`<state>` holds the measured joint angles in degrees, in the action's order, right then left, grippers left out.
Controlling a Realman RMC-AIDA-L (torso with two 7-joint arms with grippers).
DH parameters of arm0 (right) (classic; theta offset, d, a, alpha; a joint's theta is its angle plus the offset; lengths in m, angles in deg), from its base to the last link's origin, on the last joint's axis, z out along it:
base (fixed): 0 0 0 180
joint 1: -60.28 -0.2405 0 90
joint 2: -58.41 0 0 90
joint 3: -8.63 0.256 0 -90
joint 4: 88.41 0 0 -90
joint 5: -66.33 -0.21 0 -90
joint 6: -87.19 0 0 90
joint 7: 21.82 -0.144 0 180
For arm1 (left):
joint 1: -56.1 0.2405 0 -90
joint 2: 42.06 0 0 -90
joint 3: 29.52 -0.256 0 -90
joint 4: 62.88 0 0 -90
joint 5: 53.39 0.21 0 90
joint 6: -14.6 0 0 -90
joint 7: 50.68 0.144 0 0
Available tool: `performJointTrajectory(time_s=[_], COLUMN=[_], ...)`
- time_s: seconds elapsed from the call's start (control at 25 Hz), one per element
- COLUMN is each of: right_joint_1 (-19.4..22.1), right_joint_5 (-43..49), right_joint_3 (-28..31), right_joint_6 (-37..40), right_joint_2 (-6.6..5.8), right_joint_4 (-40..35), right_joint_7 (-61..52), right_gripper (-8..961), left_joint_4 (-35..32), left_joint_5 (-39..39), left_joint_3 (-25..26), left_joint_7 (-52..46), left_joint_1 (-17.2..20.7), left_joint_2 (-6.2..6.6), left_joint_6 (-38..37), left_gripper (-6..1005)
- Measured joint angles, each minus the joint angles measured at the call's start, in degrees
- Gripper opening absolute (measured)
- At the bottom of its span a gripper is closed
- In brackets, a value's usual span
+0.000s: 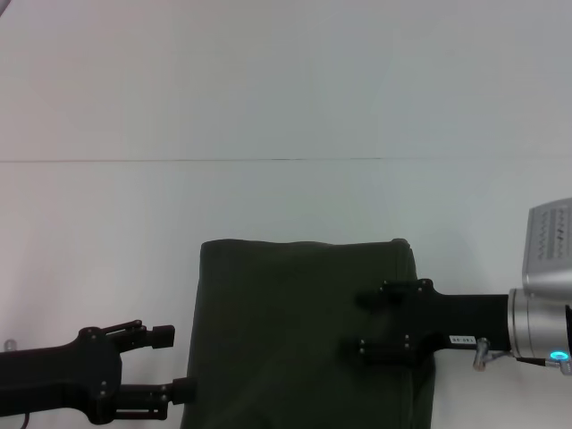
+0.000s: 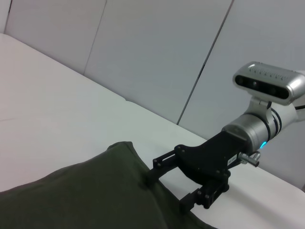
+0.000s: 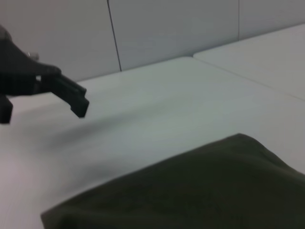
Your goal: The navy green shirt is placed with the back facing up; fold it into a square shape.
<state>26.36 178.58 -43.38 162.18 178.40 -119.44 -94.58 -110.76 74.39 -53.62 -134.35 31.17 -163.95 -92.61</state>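
1. On the white table (image 1: 268, 107), we find the navy green shirt (image 1: 286, 340) already gathered into a compact, roughly rectangular bundle at the near centre, its lower part running out of the head view.

2. Our right gripper (image 1: 365, 322) reaches in from the right and rests over the bundle's right portion, fingers spread apart; the left wrist view shows its fingertips (image 2: 151, 177) down at the cloth, though we cannot tell whether any fabric is caught between them.

3. Our left gripper (image 1: 174, 362) waits just beside the bundle's left edge, fingers parted, one at about the cloth's border, holding nothing that we can see.

4. We judge the fold nearly finished. Doing this step well means smoothing the layers flat and squaring the right side, which looks slightly puffed, without dragging the stack.

5. The far edge lies straight with rounded corners. Bare table stretches wide beyond and to both sides, so either arm has room to withdraw outward; the seam line (image 1: 179, 161) across the table sits well clear.
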Motion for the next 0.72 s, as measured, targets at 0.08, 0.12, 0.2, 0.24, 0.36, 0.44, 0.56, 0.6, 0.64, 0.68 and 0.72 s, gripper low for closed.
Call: performJointTrajectory(time_s=[0.08,0.12,0.2,0.24,0.36,0.44,0.56,0.6,0.64,0.68,0.72], right_joint_1=[0.50,0.66,0.76,0.91,1.68,2.30,3.12,3.36,3.60,3.90,4.21], right_joint_5=[0.00,0.00,0.00,-0.01,-0.01,-0.01,-0.02,-0.02,-0.03,-0.06,-0.09], right_joint_3=[-0.38,-0.41,-0.42,-0.45,-0.51,-0.53,-0.55,-0.52,-0.42,-0.32,-0.21], right_joint_6=[-1.21,-1.82,-2.48,-2.68,-3.01,-3.28,-3.98,-4.21,-4.34,-4.45,-4.58], right_joint_2=[0.01,0.03,0.01,-0.04,-0.05,0.00,-0.03,-0.07,-0.12,-0.13,-0.15], right_joint_4=[0.60,1.16,2.07,2.49,2.92,3.07,3.38,3.47,3.55,3.59,3.61], right_joint_7=[1.52,2.57,3.84,4.50,6.34,7.36,8.05,8.47,8.90,9.30,9.71], right_gripper=[802,802,802,801,801,801,801,801,801,801,801], left_joint_4=[0.22,0.35,0.57,0.60,0.61,0.60,0.60,0.60,0.59,0.59,0.58], left_joint_5=[0.00,0.00,-0.03,-0.05,-0.09,-0.09,-0.09,-0.09,-0.09,-0.09,-0.09], left_joint_3=[0.04,0.05,0.05,0.05,0.09,0.27,0.43,0.44,0.46,0.47,0.47], left_joint_7=[0.00,0.00,0.00,0.00,0.00,0.00,0.00,0.00,0.00,0.00,0.00], left_joint_1=[0.01,0.01,0.01,0.01,0.00,-0.02,-0.03,-0.03,-0.03,-0.03,-0.04], left_joint_2=[0.00,0.01,0.05,0.06,0.08,0.08,0.09,0.09,0.09,0.09,0.09], left_joint_6=[-0.01,-0.02,-0.02,-0.02,-0.05,-0.09,-0.10,-0.10,-0.10,-0.09,-0.07], left_gripper=[934,934,934,934,934,934,934,934,934,934,934])
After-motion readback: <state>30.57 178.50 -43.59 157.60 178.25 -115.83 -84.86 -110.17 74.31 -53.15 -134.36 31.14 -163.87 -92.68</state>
